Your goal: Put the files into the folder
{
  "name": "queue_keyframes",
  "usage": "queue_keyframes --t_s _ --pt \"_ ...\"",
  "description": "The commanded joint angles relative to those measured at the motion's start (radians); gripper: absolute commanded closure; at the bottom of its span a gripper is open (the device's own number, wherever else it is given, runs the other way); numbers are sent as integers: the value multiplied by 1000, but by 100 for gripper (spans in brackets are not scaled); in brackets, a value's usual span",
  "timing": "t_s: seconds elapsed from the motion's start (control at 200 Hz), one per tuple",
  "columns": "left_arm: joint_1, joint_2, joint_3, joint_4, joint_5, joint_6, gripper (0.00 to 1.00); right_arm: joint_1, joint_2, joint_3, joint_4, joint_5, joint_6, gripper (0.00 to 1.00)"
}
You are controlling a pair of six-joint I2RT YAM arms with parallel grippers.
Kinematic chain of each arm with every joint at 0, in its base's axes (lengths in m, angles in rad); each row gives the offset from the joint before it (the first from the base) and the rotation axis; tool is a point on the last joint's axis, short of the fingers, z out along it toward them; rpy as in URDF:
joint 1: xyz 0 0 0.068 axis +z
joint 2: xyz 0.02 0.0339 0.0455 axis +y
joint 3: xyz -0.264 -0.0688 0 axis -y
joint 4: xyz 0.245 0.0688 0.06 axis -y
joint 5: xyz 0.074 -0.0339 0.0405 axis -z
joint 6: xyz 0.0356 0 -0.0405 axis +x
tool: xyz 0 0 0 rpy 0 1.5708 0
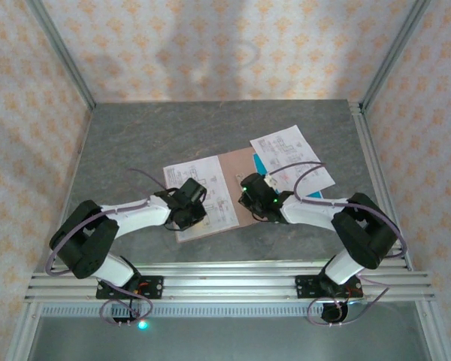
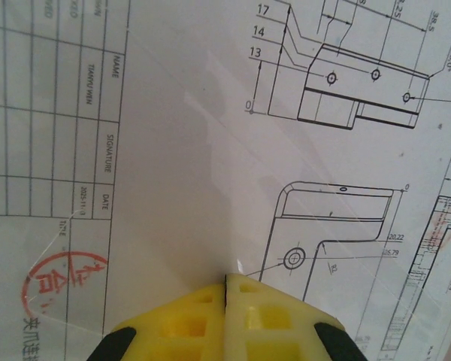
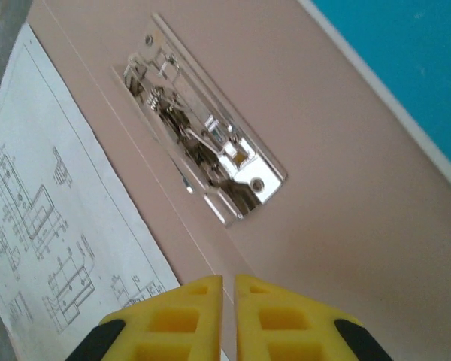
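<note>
The pinkish-brown folder [image 1: 237, 167] lies open in the middle of the table. A white printed sheet [image 1: 210, 180] lies flat on its left half. My left gripper [image 1: 192, 204] is shut, its yellow tips [image 2: 226, 277] pressed down on this sheet [image 2: 195, 165]. My right gripper [image 1: 249, 192] hovers low over the folder's bare card [image 3: 346, 195], shut with a hairline gap and nothing held [image 3: 228, 278]. The metal clip [image 3: 203, 158] lies just ahead of it. Another white sheet [image 1: 292, 154] rests on the teal-blue sheet [image 1: 261, 163] to the right, overlapping the folder's edge.
Grey tabletop [image 1: 135, 143] surrounds the papers. Aluminium frame posts [image 1: 364, 135] and patterned walls [image 1: 225, 45] enclose the table. The rail [image 1: 225, 282] with both arm bases runs along the near edge.
</note>
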Motion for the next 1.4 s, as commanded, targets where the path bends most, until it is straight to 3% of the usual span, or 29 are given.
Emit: queue_keyframes --t_s 0.0,0.35,0.936,1.391 --pt "-9 3 -43 -4 -50 -15 100 -14 30 70 -60 30 -44 91" --pt "-9 -3 -39 -21 -61 -11 100 -20 116 191 -145 59 -75 98" --pt "-9 -8 -48 -36 -75 -10 100 -63 207 193 -131 8 -82 99" --pt "-9 -13 -57 -81 -106 -8 100 -63 254 173 -232 66 -90 99"
